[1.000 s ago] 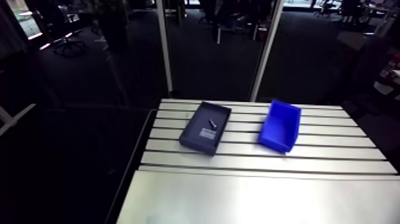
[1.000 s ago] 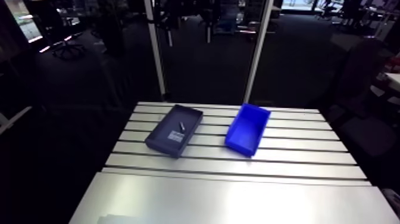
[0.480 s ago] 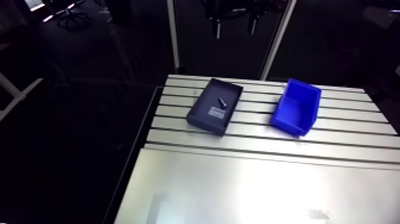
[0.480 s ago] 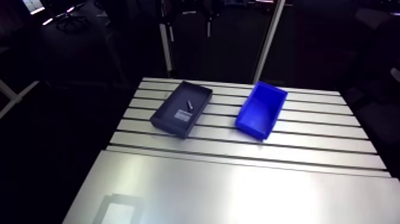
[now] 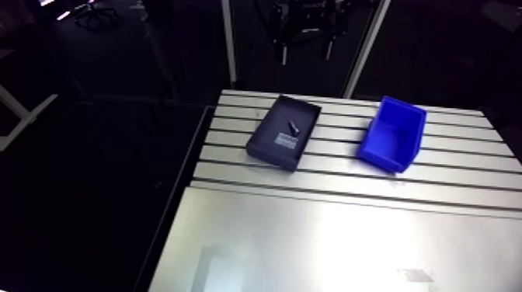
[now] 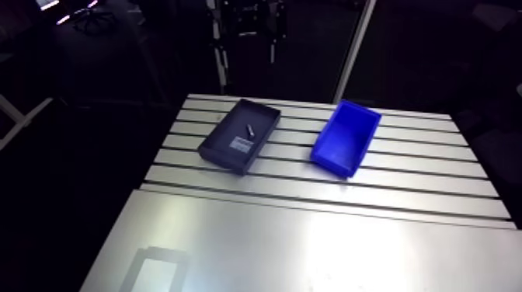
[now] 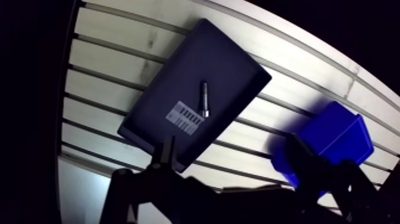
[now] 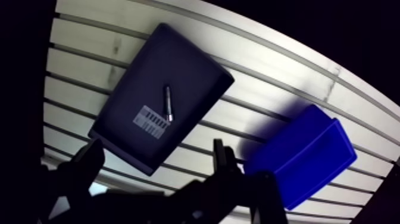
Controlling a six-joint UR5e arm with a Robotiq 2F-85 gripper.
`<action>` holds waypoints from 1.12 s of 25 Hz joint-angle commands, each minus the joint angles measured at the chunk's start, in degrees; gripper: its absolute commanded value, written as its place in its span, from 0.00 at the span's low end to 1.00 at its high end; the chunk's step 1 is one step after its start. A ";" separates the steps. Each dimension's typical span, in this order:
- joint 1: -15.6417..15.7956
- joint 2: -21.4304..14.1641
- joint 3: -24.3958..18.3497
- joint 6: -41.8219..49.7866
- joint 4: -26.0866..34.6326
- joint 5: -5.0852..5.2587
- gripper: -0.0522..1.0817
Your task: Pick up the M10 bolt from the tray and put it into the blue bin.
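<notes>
in the arm view the slotted aluminium table point(image 5: 326, 241) fills the lower part of the scene, a smooth plate nearest the camera and the grooved rails beyond it. toward the left of the rails sits a dark, shallow tray point(image 5: 271, 158), set at a slant across the slots. the m10 bolt point(image 5: 293, 125) lies flat on the tray floor in its far half, clear of the walls. a small white label point(image 5: 285, 142) is on the floor just beside the bolt, on the nearer side. to the right, apart from the tray with bare rails between them, stands the blue bin point(image 5: 382, 161), open side up and also turned a little off the line of the slots.

in the wrist view the gripper point(image 7: 232, 152) hangs above the table, its two dark fingers point(image 7: 168, 152) spread apart and clamped on nothing. the table and the near corner of the tray show through the gap. the tray lies ahead of the gripper with the bolt resting lengthwise on its floor, one end touching the edge of the label. the blue bin sits ahead of one finger, off to the tray's side, partly hidden behind that finger.
</notes>
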 commanded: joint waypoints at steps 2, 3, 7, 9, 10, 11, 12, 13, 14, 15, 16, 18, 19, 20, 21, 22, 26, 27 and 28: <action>0.05 0.42 2.57 -0.82 -1.49 0.16 0.06; 0.05 0.42 3.09 -1.08 -2.02 0.16 0.08; -0.04 0.95 5.47 -2.58 -5.18 0.34 0.13; -0.22 1.30 6.61 -2.93 -6.06 0.34 0.19; -0.22 1.39 6.87 -2.84 -6.59 0.34 0.21; -0.39 1.92 7.05 -2.84 -7.12 0.34 0.23; -0.39 2.36 7.14 -2.84 -7.47 0.25 0.24; -0.39 2.71 7.31 -2.84 -7.82 0.34 0.26; -0.39 3.06 7.49 -2.84 -8.26 0.34 0.28; -0.39 3.50 7.66 -2.84 -8.79 0.34 0.31; -0.39 3.94 7.66 -2.67 -9.49 0.34 0.33; -0.30 4.38 7.66 -2.58 -10.19 0.34 0.33; -0.30 4.64 7.66 -2.49 -10.28 0.34 0.36; -0.22 5.26 7.66 -2.31 -10.28 0.34 0.37; -0.22 5.61 7.66 -2.14 -10.37 0.34 0.38; -0.13 5.78 7.75 -1.87 -10.28 0.34 0.39; 0.05 6.57 7.75 -1.61 -10.37 0.34 0.42; 0.05 6.66 7.84 -1.61 -10.81 0.43 0.42; 0.14 6.84 7.84 -1.70 -11.69 0.43 0.42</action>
